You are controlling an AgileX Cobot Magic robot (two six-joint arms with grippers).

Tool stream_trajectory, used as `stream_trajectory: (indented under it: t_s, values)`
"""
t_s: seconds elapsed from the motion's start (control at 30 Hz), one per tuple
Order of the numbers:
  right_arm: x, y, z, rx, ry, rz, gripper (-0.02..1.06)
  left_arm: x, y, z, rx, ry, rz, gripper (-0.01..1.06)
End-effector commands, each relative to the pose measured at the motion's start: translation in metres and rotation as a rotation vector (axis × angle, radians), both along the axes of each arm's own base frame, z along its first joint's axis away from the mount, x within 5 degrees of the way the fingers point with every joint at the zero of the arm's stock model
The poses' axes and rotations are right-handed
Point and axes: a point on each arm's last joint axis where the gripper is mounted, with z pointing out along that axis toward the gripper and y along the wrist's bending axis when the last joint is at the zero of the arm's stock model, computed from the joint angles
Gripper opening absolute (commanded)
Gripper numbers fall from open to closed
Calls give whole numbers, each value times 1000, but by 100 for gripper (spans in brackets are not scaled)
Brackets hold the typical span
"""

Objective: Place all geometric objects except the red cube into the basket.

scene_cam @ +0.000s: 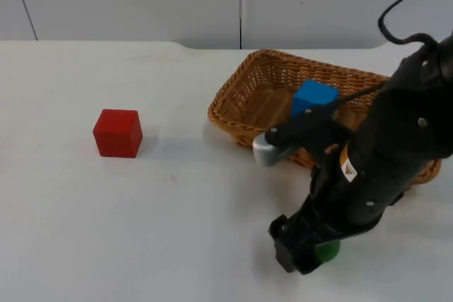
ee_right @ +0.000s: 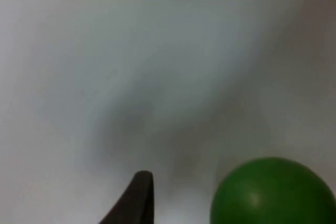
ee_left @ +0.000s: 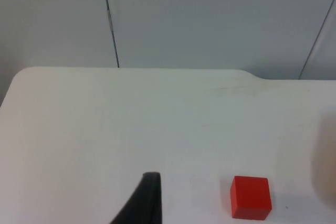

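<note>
— Where is the green ball (ee_right: 273, 192)?
— On the white counter (scene_cam: 177, 217), right at the right gripper (scene_cam: 301, 259); from the top camera only a green edge (scene_cam: 328, 250) peeks out beside the gripper's black tip. The wrist camera has it just beside the fingertip (ee_right: 137, 195), apart from it.
— And the arm's pose?
— The right arm reaches down from the right, in front of the basket (scene_cam: 244, 107), its gripper lowered almost to the counter. Whether its fingers are apart or together I cannot tell.
— The rest?
— A blue cube (scene_cam: 313, 97) lies inside the basket, beyond the gripper. The red cube (scene_cam: 117, 133) stands well apart from it, on open counter.
— The left arm?
— It waits; its fingertip (ee_left: 144, 203) hangs above the counter, the red cube (ee_left: 251, 197) near it. Its fingers' state is also beyond telling.
</note>
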Motion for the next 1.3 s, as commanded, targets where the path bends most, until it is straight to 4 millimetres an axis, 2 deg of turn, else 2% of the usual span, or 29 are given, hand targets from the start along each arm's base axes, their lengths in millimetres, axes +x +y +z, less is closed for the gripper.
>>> stream_trajectory:
  t_s: [0.0, 0.2, 0.33, 0.37, 0.47, 0.5, 0.57, 0.67, 0.77, 0.8, 0.87, 0.93, 0.97, 1.0, 1.03, 1.07, 1.1, 1.2, 1.27]
  values:
    - [2, -2, 0, 9, 22, 14, 105, 0, 1, 1, 4, -17, -1, 104]
    - [3, -4, 0, 13, 24, 22, 105, 0, 1, 1, 4, -17, -1, 104]
    - [3, -4, -2, 8, 29, 26, 96, 0, 1, 1, 6, -17, -1, 104]
    - [3, -4, -3, 6, 31, 26, 90, 0, 1, 1, 6, -17, -1, 104]
    - [1, -5, -8, -14, 57, 25, 41, 0, 1, 1, 6, -17, -1, 104]
    - [1, -5, -8, -14, 57, 25, 41, 0, 1, 1, 6, -17, -1, 104]
    - [1, -5, -8, -10, 59, 9, 2, 0, 1, 1, 6, -17, -1, 104]
    - [2, -5, -3, 10, 42, -12, 3, 0, 1, 1, 6, -17, -1, 104]
    - [2, -4, 19, 39, 5, -12, 7, 0, 1, 1, 5, -19, -1, 104]
    - [2, -4, 19, 39, 5, -12, 7, 0, 1, 1, 5, -19, -1, 104]
    - [1, -5, 41, 68, -32, -14, 7, 0, 1, 1, 5, -19, -1, 104]
    - [-1, -7, 72, 121, -98, -13, 7, 0, 1, 1, 15, -21, 0, 104]
    - [-1, -7, 72, 121, -98, -13, 7, 0, 1, 1, 15, -21, 0, 104]
    - [-3, -8, 91, 157, -142, -17, 7, 0, 1, 1, 20, -22, 0, 104]
    - [-7, -12, 119, 212, -214, -23, 7, 0, 2, 1, 25, -23, 1, 104]
    - [-9, -16, 133, 232, -254, -26, 7, 0, 2, 1, 25, -23, 1, 104]
    - [-9, -16, 133, 232, -254, -26, 7, 0, 2, 1, 25, -23, 1, 104]
    - [-7, -37, 168, 263, -389, -94, 7, 1, 2, 1, 25, -25, 0, 104]
    - [-3, -44, 173, 264, -414, -121, 7, 1, 1, 1, 24, -27, 0, 104]
